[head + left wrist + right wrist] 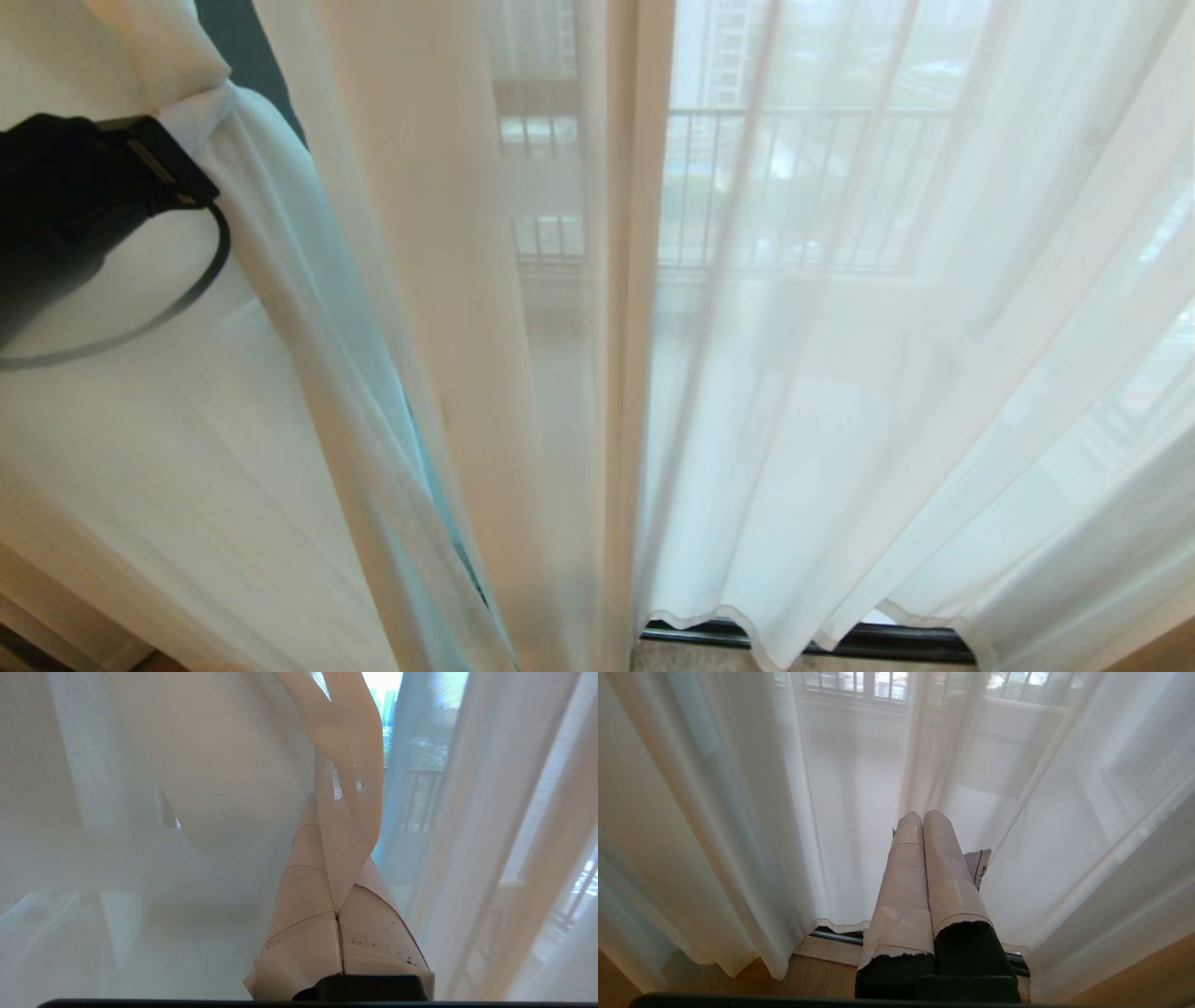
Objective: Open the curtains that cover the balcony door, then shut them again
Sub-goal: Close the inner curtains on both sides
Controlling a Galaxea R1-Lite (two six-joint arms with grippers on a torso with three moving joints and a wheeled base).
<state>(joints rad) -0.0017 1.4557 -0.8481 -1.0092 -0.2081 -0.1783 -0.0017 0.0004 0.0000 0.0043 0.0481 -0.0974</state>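
Your left arm's black matte wrist housing (65,201) has a flat dark plate with a brass-coloured strip along its edge, and a thin black cable (177,299) loops out below it. Your left gripper (327,826) wears beige masking tape on both long tapered fingers (303,933), with thin pencil-like seams and little dark specks near the base. Your right gripper (922,819) has the same tape job, torn off raggedly so bare black finger bases (971,952) show, plus a loose white tag with black print.
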